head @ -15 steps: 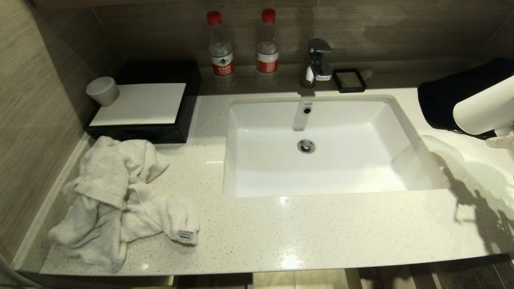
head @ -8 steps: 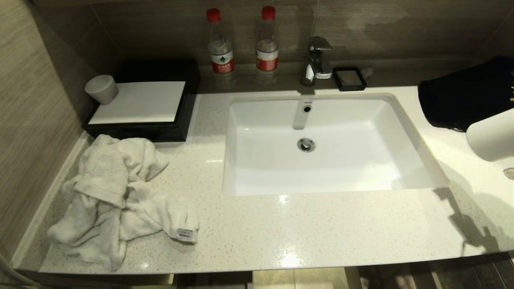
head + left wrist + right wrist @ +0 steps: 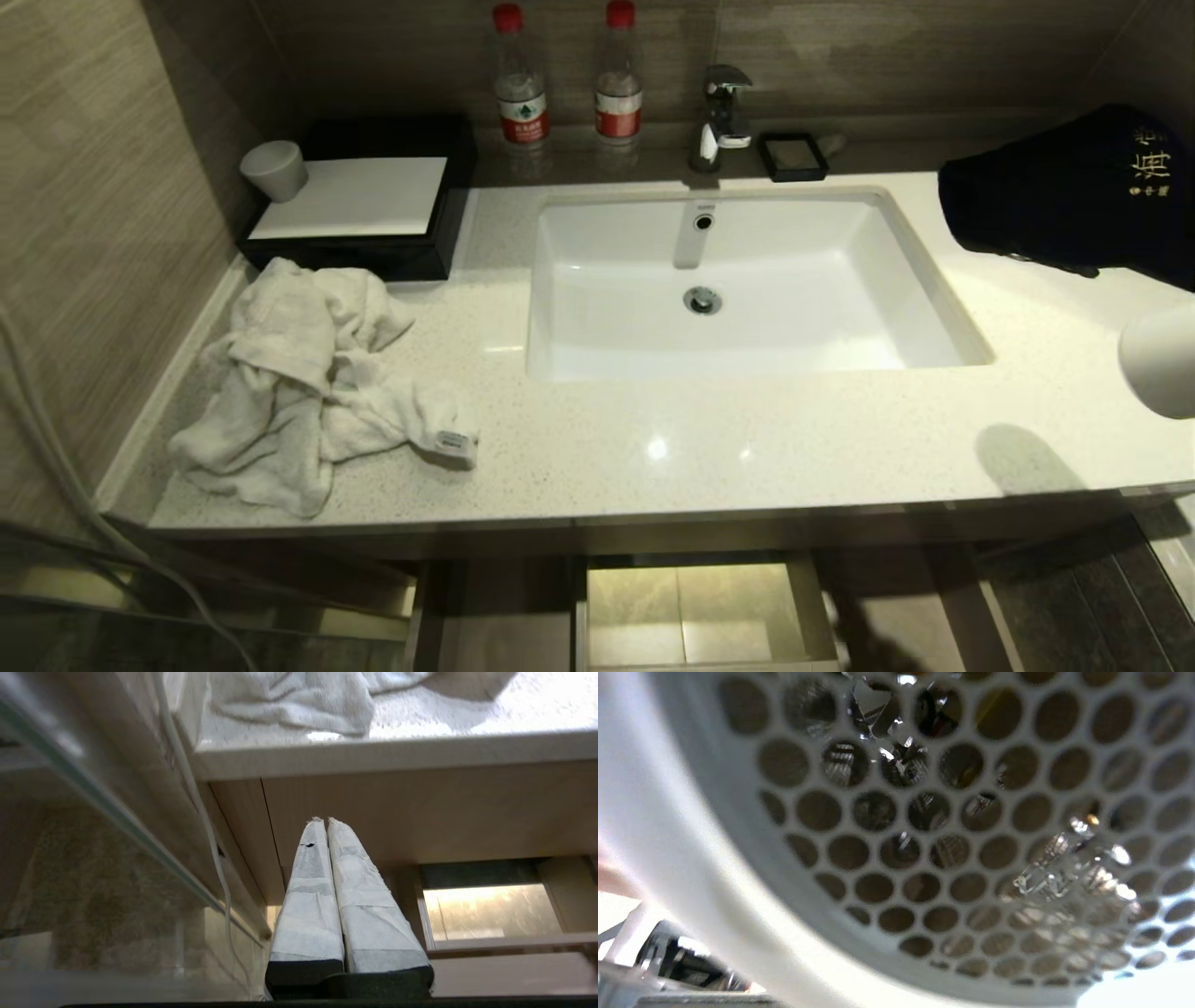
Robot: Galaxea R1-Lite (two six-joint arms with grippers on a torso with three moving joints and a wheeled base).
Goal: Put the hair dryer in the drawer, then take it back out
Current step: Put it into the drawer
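1. Dryer: the hair dryer (image 3: 1160, 362) is hanging in the air at the far right edge of the head view, over the right end of the countertop (image 3: 747, 448), only the end of its white barrel showing.
2. The right wrist view is filling up with its round honeycomb grille (image 3: 952, 826), very close to the camera.
3. My right gripper is not showing clearly anywhere, so I cannot tell how far open it is, but it is gripping the dryer.
4. My left gripper (image 3: 326, 820) is sitting idle low beside the cabinet, jaws pressed together with nothing between them, pointing forward and slightly down at the cabinet front.
5. The drawer (image 3: 691, 607) is standing open below the counter's front edge, under the sink (image 3: 747, 280); no dryer is lying in the part I am seeing.
6. A crumpled white towel (image 3: 308, 383) is lying on the counter's left, a black bag (image 3: 1055, 201) at the back right, two bottles (image 3: 521, 79) standing behind near the tap (image 3: 724, 117).
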